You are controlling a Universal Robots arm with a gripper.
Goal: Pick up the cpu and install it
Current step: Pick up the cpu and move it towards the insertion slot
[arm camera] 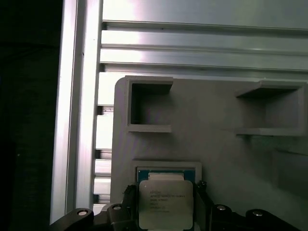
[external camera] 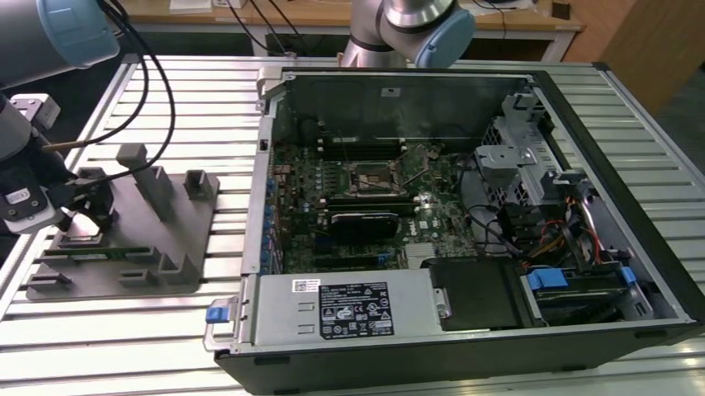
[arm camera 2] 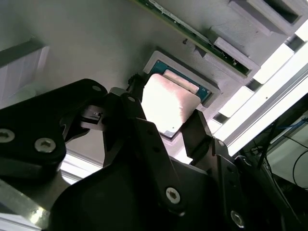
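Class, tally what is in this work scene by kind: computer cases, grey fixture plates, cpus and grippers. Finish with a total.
computer case: 1
grey fixture plate: 1
cpu: 1
gripper: 1
Total: 4

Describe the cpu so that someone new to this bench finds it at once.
On the slatted table, to the exterior view's left of the open computer case, lies a grey fixture plate. Near its edge, at the gripper, a shallow square recess holds the cpu: a flat, silvery-topped square chip, unlike the plate's empty box-shaped pockets.
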